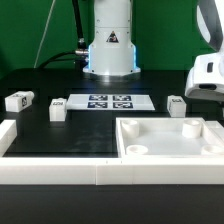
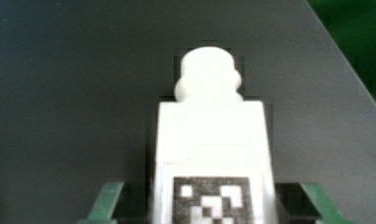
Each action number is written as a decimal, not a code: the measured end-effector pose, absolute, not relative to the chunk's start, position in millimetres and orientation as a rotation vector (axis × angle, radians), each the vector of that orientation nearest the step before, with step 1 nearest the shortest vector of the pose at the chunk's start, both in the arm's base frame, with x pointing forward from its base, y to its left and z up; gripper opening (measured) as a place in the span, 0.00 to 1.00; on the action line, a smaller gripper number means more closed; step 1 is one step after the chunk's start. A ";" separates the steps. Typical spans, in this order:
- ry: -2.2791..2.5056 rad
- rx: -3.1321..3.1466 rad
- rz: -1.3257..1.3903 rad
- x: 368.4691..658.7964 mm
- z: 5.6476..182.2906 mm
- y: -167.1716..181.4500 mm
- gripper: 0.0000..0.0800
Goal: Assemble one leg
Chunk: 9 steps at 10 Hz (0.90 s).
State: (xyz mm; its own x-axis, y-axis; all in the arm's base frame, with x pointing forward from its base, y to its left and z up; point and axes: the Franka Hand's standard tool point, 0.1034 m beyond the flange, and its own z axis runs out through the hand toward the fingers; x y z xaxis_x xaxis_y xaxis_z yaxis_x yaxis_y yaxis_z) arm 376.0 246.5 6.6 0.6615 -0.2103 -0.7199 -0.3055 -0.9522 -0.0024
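Observation:
In the wrist view the leg (image 2: 211, 130) is a white blocky post with a rounded tip pointing away from me. A black-and-white tag sits on its near end. It lies centred between my gripper (image 2: 215, 197). The green fingers (image 2: 114, 200) stand one on each side of it, and the jaws are closed on it. In the exterior view my gripper (image 1: 205, 90) is low at the right edge, and the leg itself is hidden there.
The large white tray-like part (image 1: 212, 150) lies at the front right. Small white parts lie at the exterior view's left (image 1: 17, 100), (image 1: 57, 108) and beside the gripper (image 1: 176, 103). The marker board (image 1: 105, 101) lies mid-table. A white wall (image 1: 50, 168) runs along the front.

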 end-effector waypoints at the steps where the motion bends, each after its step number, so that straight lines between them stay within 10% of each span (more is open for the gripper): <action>1: 0.429 -2.750 1.168 376.0 6.6 246.5 0.35; 9: 0.436 -2.779 1.101 403.0 79.6 227.5 0.36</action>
